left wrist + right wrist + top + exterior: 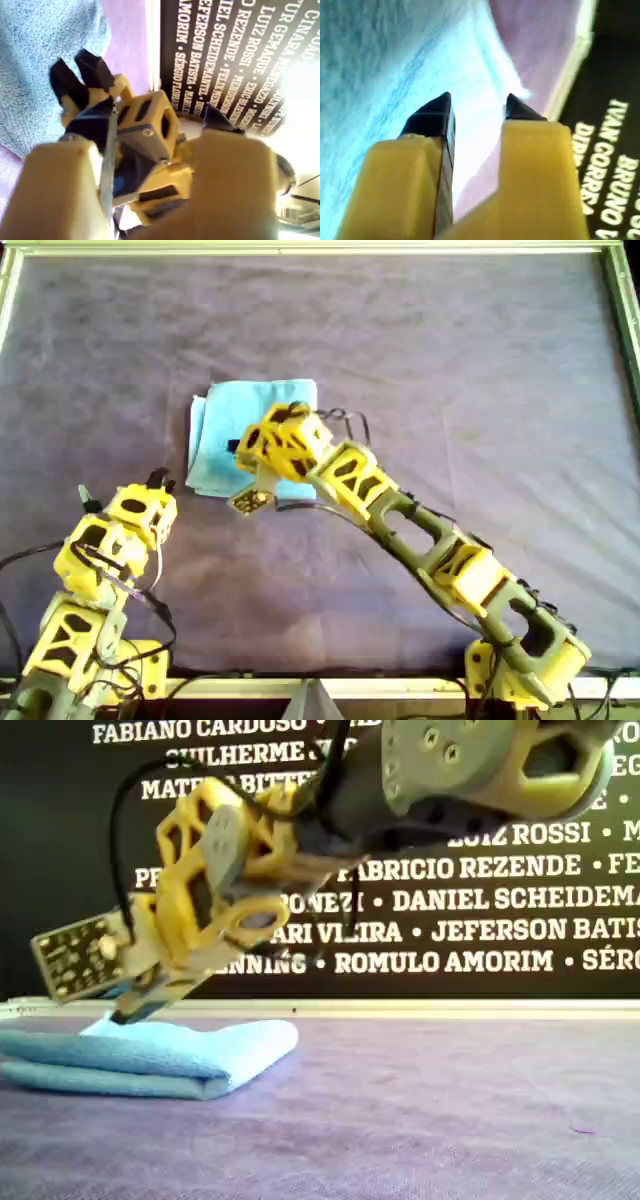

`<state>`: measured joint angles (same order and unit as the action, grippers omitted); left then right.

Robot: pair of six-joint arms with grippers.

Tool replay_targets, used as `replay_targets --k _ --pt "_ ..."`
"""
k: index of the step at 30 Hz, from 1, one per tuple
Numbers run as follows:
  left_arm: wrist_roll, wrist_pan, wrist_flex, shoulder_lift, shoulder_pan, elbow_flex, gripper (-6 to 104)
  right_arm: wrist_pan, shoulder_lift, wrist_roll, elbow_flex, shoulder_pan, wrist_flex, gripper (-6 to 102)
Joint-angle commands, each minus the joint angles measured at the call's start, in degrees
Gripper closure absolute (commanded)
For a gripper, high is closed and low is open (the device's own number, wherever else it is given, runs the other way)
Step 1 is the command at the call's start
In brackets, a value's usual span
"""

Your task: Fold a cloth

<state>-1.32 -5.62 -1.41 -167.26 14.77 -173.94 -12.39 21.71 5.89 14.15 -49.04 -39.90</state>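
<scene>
We judge the folding well along: the light blue ribbed towel cloth (228, 412) lies as a compact layered rectangle on the purple-grey table covering (460, 360), towards the overhead view's left and above centre, with a rounded fold on the exterior view's right side and stacked hems showing along the overhead view's left side. At least one fold looks made; whether another is wanted, we cannot tell. Our second gripper (476, 107) hangs just over the cloth, its black tips parted and grasping nothing, blue fabric showing in the gap. Our first gripper (157, 480) sits apart near the cloth's lower corner in the overhead view, also spread and empty. For room, bare covering runs wide across the overhead view's right and top, up to the pale table frame (320, 248). The tight side is the lower left, where the first arm stands close to the cloth.
</scene>
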Motion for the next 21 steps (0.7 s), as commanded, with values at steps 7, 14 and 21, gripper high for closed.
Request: replay_targets --k 7,14,21 --pt "-0.5 -0.1 -0.2 -0.2 -1.3 0.8 35 0.0 20.5 0.35 -3.4 6.2 -35.7 54" --pt "-0.5 -0.4 -0.2 -0.2 -1.3 0.8 35 0.0 26.3 0.44 -2.9 14.8 -51.9 65" --pt "-0.5 -0.3 -0.2 -0.1 -1.1 0.8 35 0.0 35.5 -0.53 -1.1 27.9 -52.5 99"
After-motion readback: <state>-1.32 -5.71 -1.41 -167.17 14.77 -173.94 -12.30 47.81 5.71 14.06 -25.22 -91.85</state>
